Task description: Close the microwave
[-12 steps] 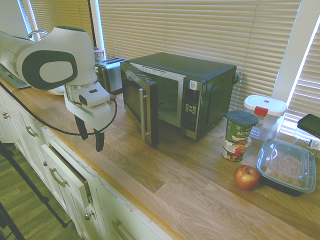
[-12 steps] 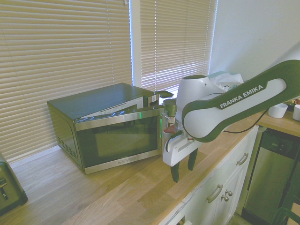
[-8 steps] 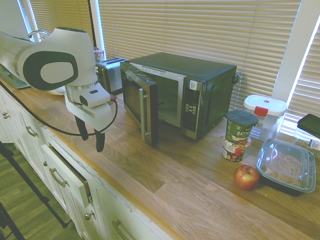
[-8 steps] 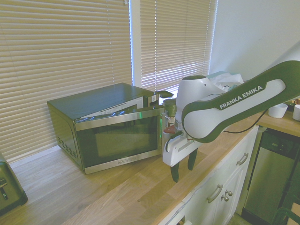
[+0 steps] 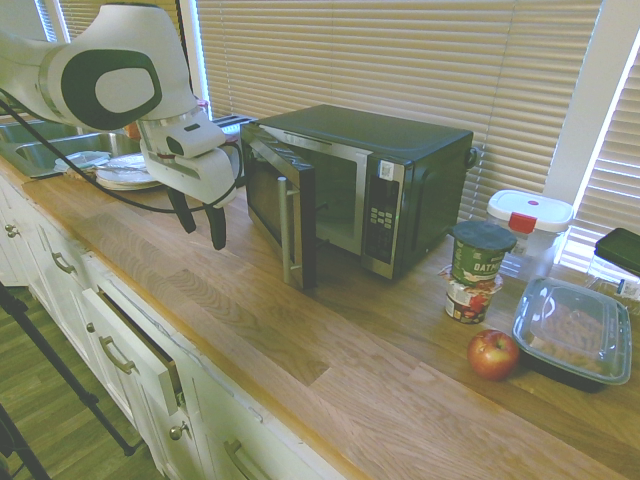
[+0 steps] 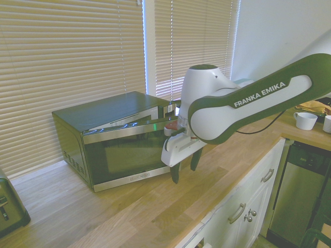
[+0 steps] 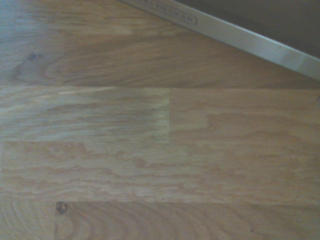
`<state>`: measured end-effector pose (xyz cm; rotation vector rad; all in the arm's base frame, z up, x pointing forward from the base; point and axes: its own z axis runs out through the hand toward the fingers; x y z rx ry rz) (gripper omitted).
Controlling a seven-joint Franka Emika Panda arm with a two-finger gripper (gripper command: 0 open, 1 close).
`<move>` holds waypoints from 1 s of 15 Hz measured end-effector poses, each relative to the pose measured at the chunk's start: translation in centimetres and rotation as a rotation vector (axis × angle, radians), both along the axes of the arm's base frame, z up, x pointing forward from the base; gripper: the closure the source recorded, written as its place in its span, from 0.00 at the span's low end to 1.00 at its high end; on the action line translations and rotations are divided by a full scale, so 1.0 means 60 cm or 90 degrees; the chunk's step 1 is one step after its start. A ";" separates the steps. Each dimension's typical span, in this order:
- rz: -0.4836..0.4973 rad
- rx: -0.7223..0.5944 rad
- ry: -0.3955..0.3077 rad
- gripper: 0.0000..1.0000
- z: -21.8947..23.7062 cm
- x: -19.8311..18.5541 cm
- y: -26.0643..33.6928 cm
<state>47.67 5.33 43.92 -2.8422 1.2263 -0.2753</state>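
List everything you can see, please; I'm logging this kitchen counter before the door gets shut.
microwave: one, black and steel, on the counter by the blinds, door ajar
toaster: one, dark and steel, beside the microwave
apple: one, red, in front of the stacked cups
stacked cups: two, green above red and white, right of the microwave in the first exterior view
food container: one, clear lid, dark base, beside the apple
lidded tub: one, white lid with red tab, behind the cups
counter: one, wood brown, under these
arm: one, white and dark
fingers: two, dark, apart, above the counter
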 end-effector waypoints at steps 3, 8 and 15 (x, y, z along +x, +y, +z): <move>-0.011 -0.010 -0.015 0.00 0.027 0.049 0.006; -0.041 0.002 -0.028 0.00 0.063 0.134 -0.015; -0.081 0.029 -0.068 0.00 0.093 0.274 -0.064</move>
